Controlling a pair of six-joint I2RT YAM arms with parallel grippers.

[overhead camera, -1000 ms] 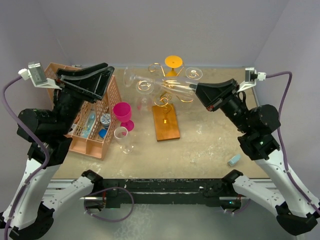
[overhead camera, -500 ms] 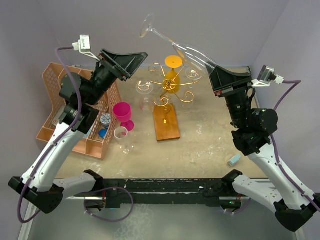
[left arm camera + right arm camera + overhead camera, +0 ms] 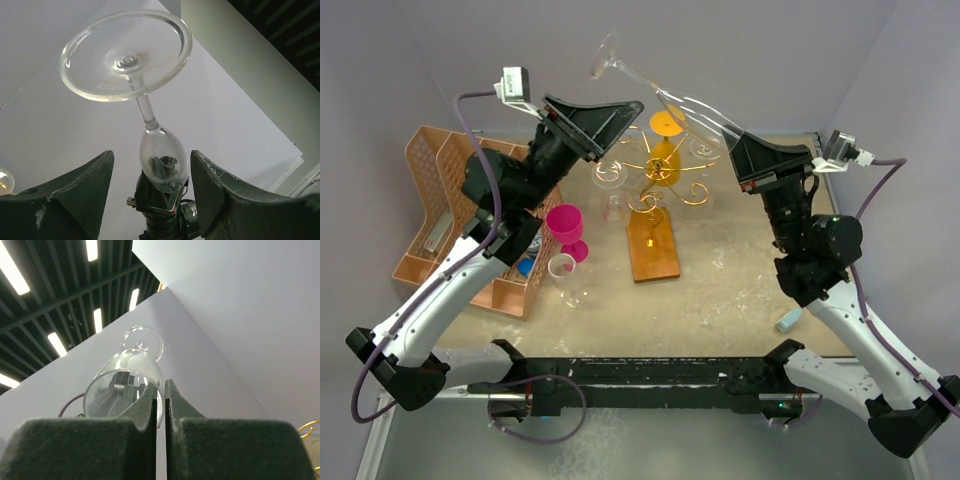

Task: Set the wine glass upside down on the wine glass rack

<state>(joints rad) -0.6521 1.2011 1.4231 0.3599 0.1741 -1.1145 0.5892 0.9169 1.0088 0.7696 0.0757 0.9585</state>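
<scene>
- My left claw (image 3: 623,120) hangs high above the far edge of the worktop, left of its middle. Its jaws stand wide, with nothing between them and nothing touched. In its wrist view (image 3: 150,157) both fingers sit well apart from the glass beyond.
- The wine glass (image 3: 665,92) is aloft over the far edge, slanting from my right claw up toward the far-left corner. Its foot (image 3: 127,57) is the highest part and faces my left claw. The bowl (image 3: 122,385) is lower, so the glass is most of the way turned over but not yet upright-inverted.
- The wine glass rack (image 3: 660,172) stands below the glass, near the middle of the far edge. Its wooden base (image 3: 652,250) runs toward the near edge. The glass is well clear of its curled arms.
- My right claw (image 3: 736,147) is raised above the far edge, right of the rack. It is pinched almost closed on the rim of the bowl, one finger inside and one outside (image 3: 160,390).
- I judge I am mid-carry, perhaps lining up a handover of the stem to the left claw.
- The next move calls for my left claw to take the stem near the foot, then for tipping the glass fully foot-up and sliding its stem into a free curl so the foot rests on the wire.
</scene>
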